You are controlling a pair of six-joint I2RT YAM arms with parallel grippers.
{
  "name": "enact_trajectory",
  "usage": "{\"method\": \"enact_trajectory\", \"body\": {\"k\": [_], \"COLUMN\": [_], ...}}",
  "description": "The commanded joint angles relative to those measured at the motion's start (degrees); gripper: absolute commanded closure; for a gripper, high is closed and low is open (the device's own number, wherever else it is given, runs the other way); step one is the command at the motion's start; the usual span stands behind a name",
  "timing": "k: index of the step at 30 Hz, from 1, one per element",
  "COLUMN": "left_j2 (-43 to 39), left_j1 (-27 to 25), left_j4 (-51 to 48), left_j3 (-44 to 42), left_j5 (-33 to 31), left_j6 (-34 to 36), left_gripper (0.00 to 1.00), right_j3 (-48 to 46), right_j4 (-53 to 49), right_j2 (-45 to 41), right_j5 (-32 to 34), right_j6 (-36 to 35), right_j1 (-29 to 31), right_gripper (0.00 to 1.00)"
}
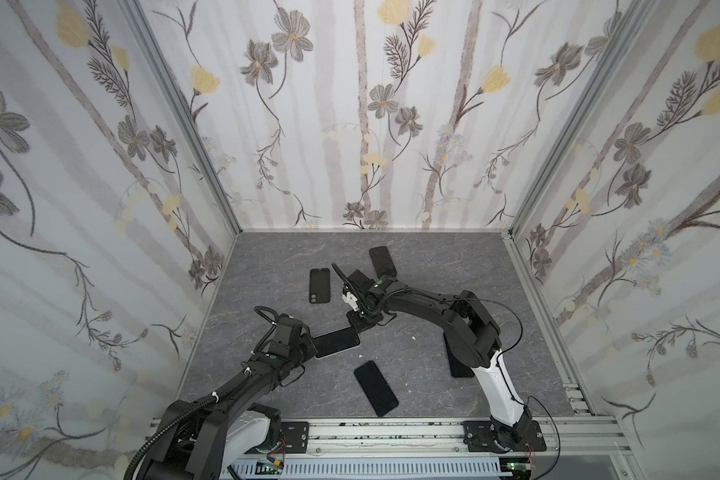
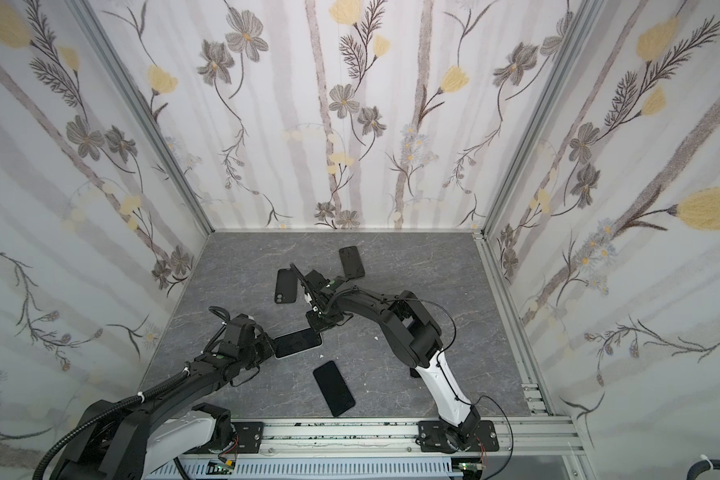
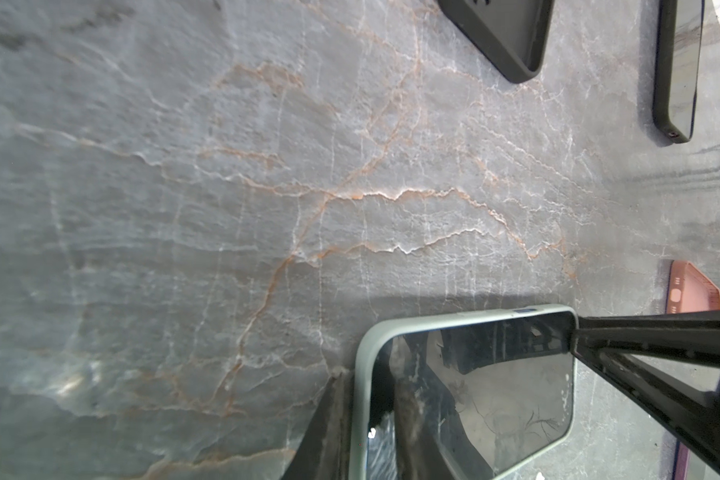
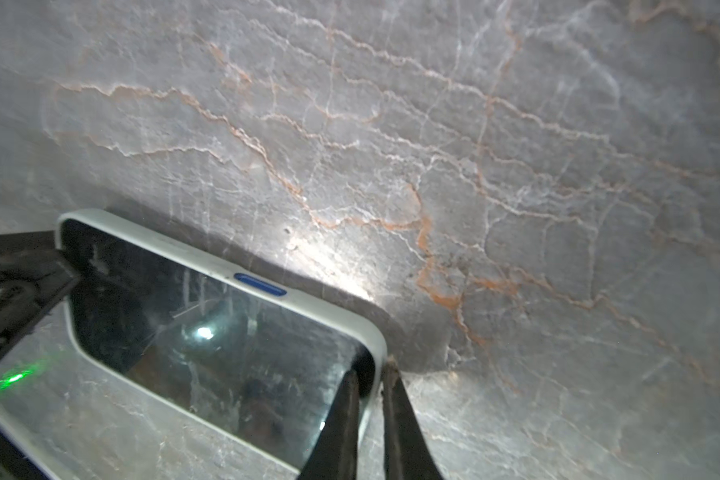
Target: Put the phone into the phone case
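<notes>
A phone (image 1: 336, 341) with a dark screen sits inside a pale green phone case (image 3: 454, 318) near the middle of the marble table. In the left wrist view the screen (image 3: 495, 374) fills the rim. My left gripper (image 3: 370, 361) is shut on the case's rim at its near-left end, one finger outside and one on the glass. My right gripper (image 4: 370, 366) is shut on the rim at the opposite corner, next to the case's blue side button (image 4: 260, 284). In both top views the two grippers (image 1: 316, 345) (image 1: 356, 328) meet the cased phone (image 2: 298, 343) from either end.
An empty black case (image 1: 319, 285) lies behind the held one. A dark cased phone (image 1: 382, 260) is further back. A bare black phone (image 1: 376, 387) lies near the front rail. Another dark slab (image 1: 460, 365) sits under the right arm. A salmon-coloured case (image 3: 693, 289) shows in the left wrist view.
</notes>
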Motion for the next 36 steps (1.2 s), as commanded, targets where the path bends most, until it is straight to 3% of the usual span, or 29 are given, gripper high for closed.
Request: {"method": "enact_trajectory", "body": {"k": [1,8,11,13,16,18,23,29,36], "left_j2": [-1.4,-10.0,-14.5,-17.8,-24.3,-28.9,-34.2,-34.4,-35.2], "left_j1": [0.0,0.0,0.0,0.0,0.0,0.0,0.0,0.0,-0.1], "left_j4": [-2.0,-12.7,-18.4,-20.7,-20.3,-18.3,-15.6,-15.1,-12.0], "left_j3": [2.5,11.1,15.2,16.9,15.4,13.6,12.5,14.0,12.4], "left_j5": [-1.6,-5.7,-7.5,-8.9,-10.8,-10.1,-6.2,-4.0,1.0], "left_j6": [0.4,4.7,6.9,9.1,12.2,12.6,15.0,18.8,20.2], "left_gripper": [0.79,0.69,0.62,0.56,0.47,0.34,0.21,0.18,0.11], "right_j3": [3.5,4.9,3.2,1.0,-3.7,-9.7,-23.7,-17.2,-11.9], "right_j4": [-4.8,3.0,6.8,9.5,13.9,19.8,32.1,21.4,17.0], "right_j2": [-1.6,-10.2,-13.1,-14.6,-16.3,-18.4,-23.3,-17.1,-10.1], "right_j5": [7.8,5.4,6.6,5.3,1.1,-1.8,-8.7,-10.2,-11.5], "right_j6": [-4.0,-16.7,-24.0,-29.4,-38.3,-44.8,-57.9,-62.2,-62.6], "right_j1": [0.9,1.9,2.8,3.1,3.3,3.8,4.8,5.1,5.6], "right_gripper": [0.79,0.53,0.31,0.22,0.18,0.02,0.00,0.00,0.00]}}
